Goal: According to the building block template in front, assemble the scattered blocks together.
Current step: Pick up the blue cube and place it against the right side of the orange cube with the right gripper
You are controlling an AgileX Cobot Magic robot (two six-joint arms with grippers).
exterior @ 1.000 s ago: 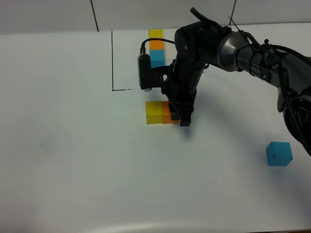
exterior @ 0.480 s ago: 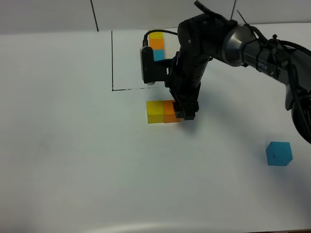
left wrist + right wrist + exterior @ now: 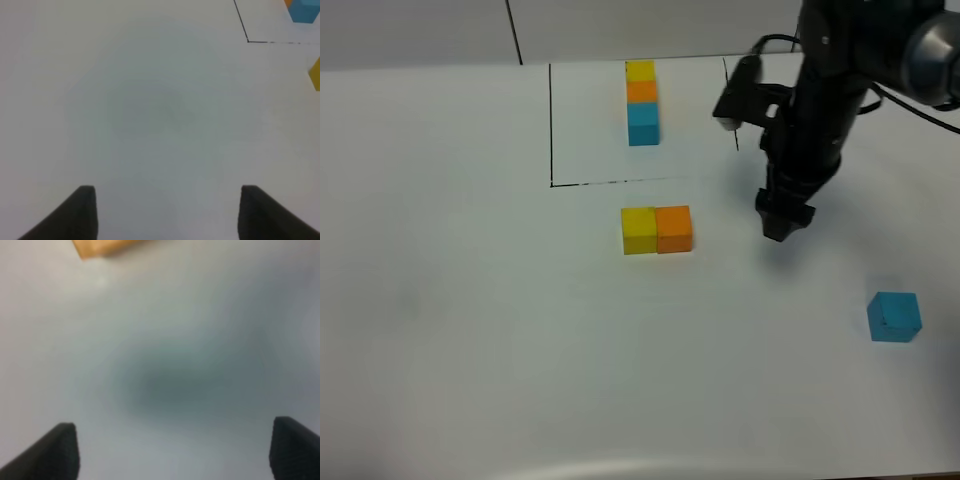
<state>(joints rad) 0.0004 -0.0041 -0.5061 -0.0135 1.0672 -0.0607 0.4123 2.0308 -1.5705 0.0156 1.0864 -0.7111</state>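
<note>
The building block template [image 3: 642,95] is a yellow, orange and teal row inside a thin black outline at the back. Of the scattered blocks, the yellow cube [image 3: 639,230] and the orange cube [image 3: 674,228] sit touching side by side just in front of the outline. The teal cube [image 3: 894,317] lies alone at the right. My right gripper [image 3: 782,215] hangs to the right of the orange cube, apart from it. In the right wrist view it [image 3: 172,450] is open and empty, and a corner of the orange cube [image 3: 100,246] shows. My left gripper [image 3: 167,215] is open over bare table.
The white table [image 3: 470,330] spreads wide on the left and in front. The left wrist view catches the outline's corner [image 3: 248,41], the template's teal end [image 3: 305,10] and an edge of the yellow cube [image 3: 315,74]. The left arm is outside the exterior high view.
My right gripper has opened, let go of the orange cube and swung away to the right. The orange cube stays against the yellow one.
</note>
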